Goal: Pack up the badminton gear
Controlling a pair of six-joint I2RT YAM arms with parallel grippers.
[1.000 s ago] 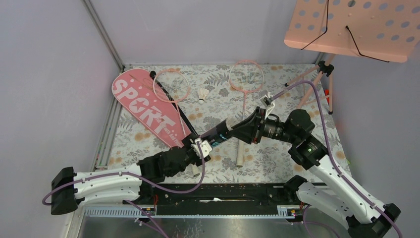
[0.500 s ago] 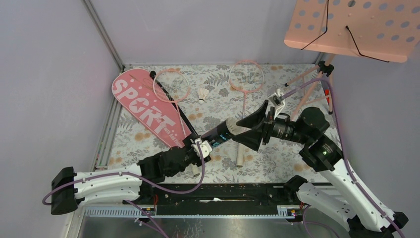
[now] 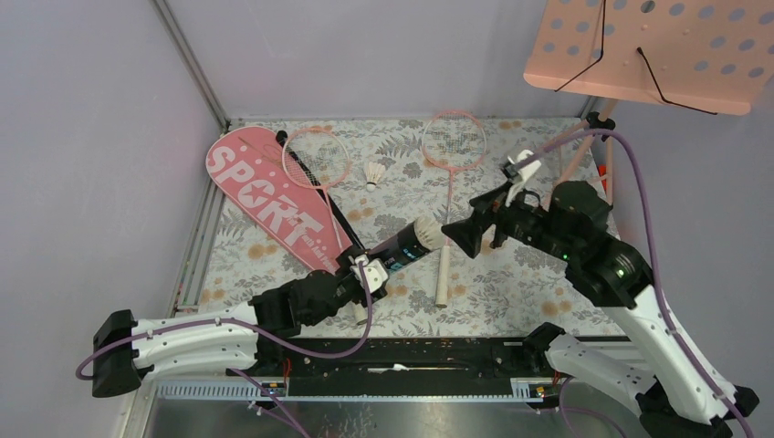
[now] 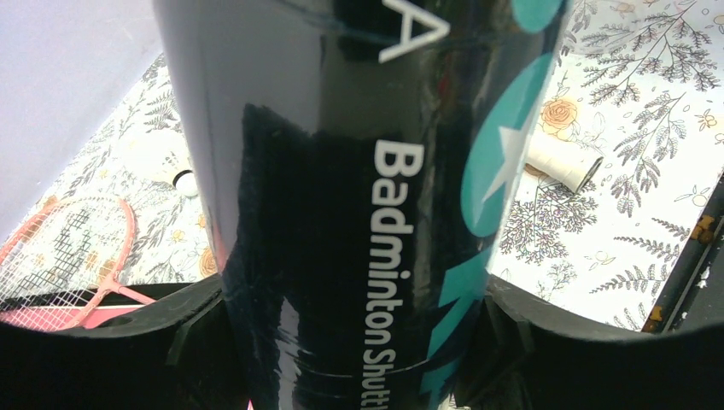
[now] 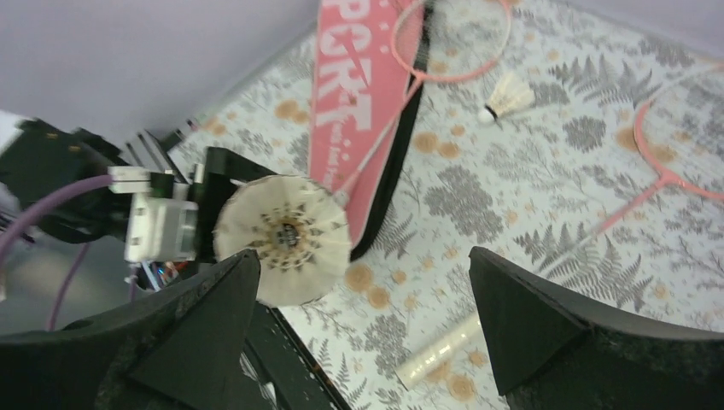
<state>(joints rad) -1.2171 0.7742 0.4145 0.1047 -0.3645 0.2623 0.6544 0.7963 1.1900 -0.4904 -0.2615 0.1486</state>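
There are two pink-framed rackets, the left racket (image 3: 315,157) and the right racket (image 3: 454,140), both near the top centre; two white shuttlecocks, the loose shuttlecock (image 3: 373,173) between them and the tube-mouth shuttlecock (image 3: 427,232) mid-frame; one black tube (image 3: 399,248); one pink SPORT cover (image 3: 265,196) at upper left; and one music stand (image 3: 639,55) at upper right.

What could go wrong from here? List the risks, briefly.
1. The shuttlecock sits only at the mouth of the black tube, feathers showing. If the left claw tips the tube, it may drop out.
2. The right claw stands open close to that mouth. A careless swing could crush the feathers or knock the tube.
3. The loose shuttlecock lies between the left racket and the right racket. Reaching for it may snag strings.
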